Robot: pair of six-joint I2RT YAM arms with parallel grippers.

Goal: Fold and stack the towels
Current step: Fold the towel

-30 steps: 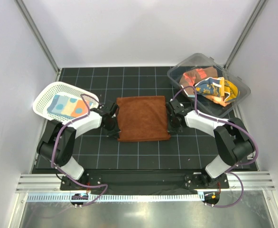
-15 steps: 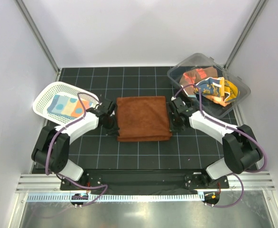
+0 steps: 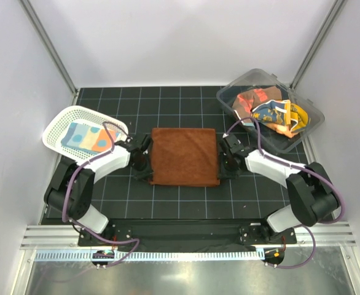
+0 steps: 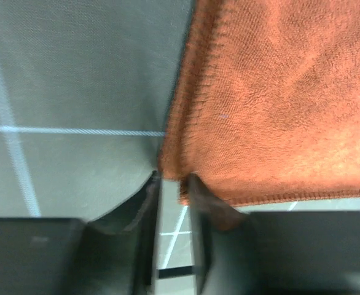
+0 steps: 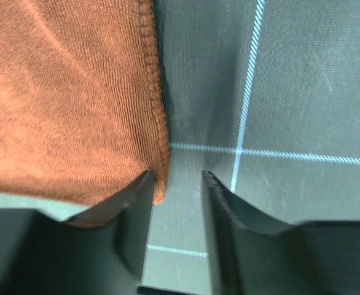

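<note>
The brown towel (image 3: 185, 157) lay flat at centre frame, with other towels (image 3: 269, 110) in the bin (image 3: 309, 126) at upper right. The left end effector (image 4: 173, 179) stood narrowly parted at its left edge. The right end effector (image 5: 177, 175) stood slightly wider at its right edge, and neither gripped it.

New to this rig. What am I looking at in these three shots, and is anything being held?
Two small robot arms bolted at the table's near edge. The wide shot looks down from above; the two close-ups come from wrist cameras. A rust-brown towel lies flat on the black mat. The left gripper and right gripper sit at its left and right edges, jaws parted, nothing clamped. A white mesh basket holds a folded towel; a clear bin holds crumpled towels.
</note>
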